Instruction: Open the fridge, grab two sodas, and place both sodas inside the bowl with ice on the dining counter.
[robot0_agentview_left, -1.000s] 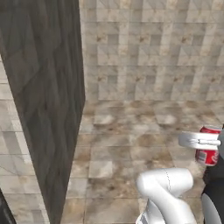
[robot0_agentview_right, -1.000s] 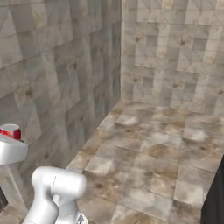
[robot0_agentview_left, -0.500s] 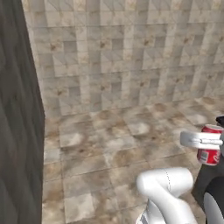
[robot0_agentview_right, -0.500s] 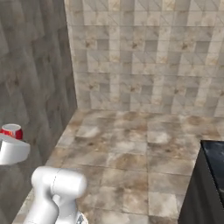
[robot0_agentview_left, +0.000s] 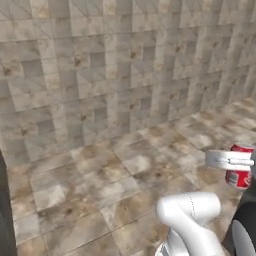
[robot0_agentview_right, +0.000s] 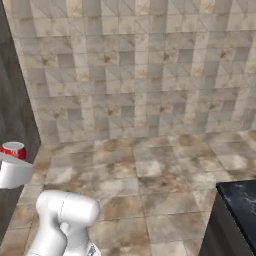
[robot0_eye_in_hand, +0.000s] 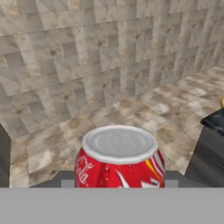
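Transit is the step as I judge it: my gripper (robot0_eye_in_hand: 118, 186) pinches the red soda can (robot0_eye_in_hand: 119, 158) upright, low at 6 o'clock in the hand view. Black marble dining counter (robot0_eye_in_hand: 214, 122) edges in at 3 o'clock. I would drive gently, keep the can level, then find the bowl.
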